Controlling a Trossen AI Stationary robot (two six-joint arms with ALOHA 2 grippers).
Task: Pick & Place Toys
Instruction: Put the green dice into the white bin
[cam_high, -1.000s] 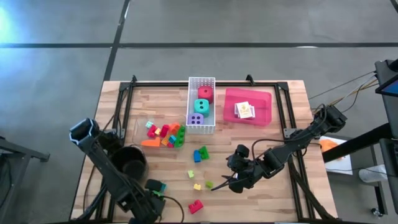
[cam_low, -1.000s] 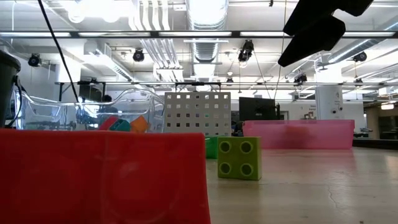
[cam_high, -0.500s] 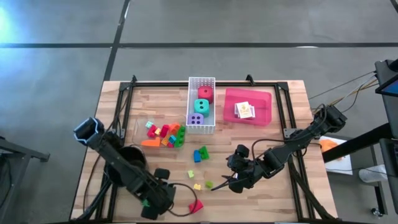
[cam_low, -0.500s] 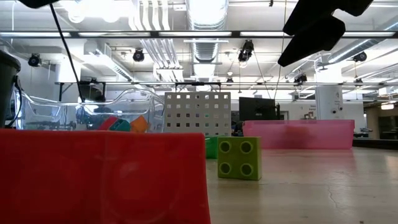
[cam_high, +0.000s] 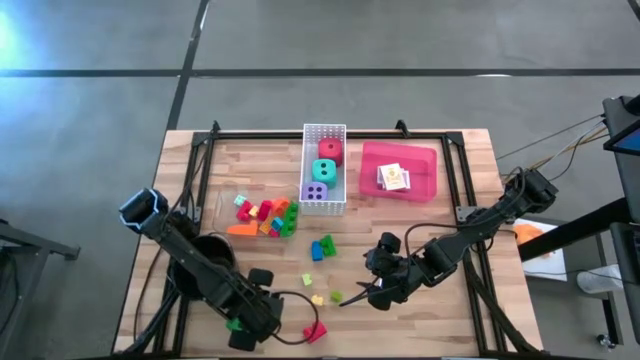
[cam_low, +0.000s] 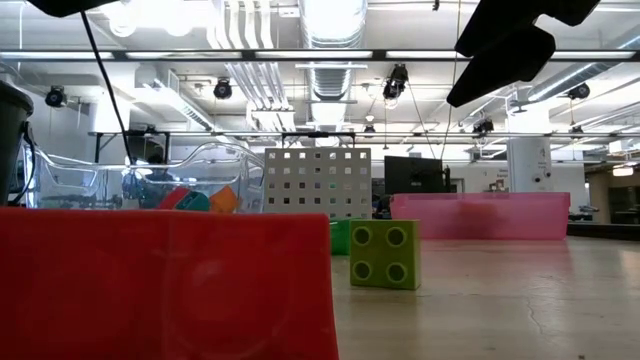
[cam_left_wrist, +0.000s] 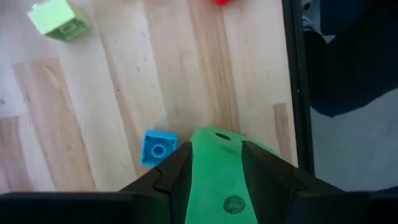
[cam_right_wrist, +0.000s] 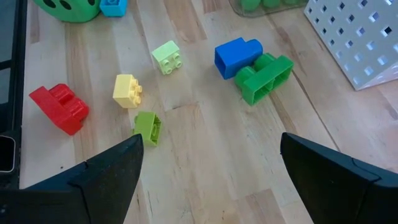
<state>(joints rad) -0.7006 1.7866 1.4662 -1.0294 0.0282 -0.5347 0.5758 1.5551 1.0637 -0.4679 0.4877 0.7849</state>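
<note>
**A:** Where do we stand with the toys? I take the white perforated basket (cam_high: 324, 170) as our landmark.

**B:** Inside it sit a red die (cam_high: 330, 151), a teal die (cam_high: 325, 172) and a purple die (cam_high: 315, 192), so three look already sorted. Just beside the basket on its right is the pink tray (cam_high: 424, 187) with a small card pack (cam_high: 394, 177) in it. On the basket's left a clear dish (cam_high: 222, 205) holds a heap of bricks.

**A:** And our left hand (cam_high: 240, 322)?

**B:** Well in front of the basket, near the tabletop's (cam_high: 470, 330) front edge. Its fingers are closed narrowly above a green die (cam_left_wrist: 214, 180); the wrist view shows the green body below them. A small blue brick (cam_left_wrist: 158, 147) lies just beside it, and the red brick (cam_high: 315, 331) is near.

**A:** Why there?

**B:** We judge the die is yet to be gripped, then lifted and carried to the basket with the other dice.

**A:** The right hand (cam_high: 372, 290)?

**B:** It waits in front of the basket and to its right, fingers spread wide and holding nothing, above loose yellow (cam_right_wrist: 127, 91), olive (cam_right_wrist: 148, 127) and pale green (cam_right_wrist: 166, 56) bricks.
</note>
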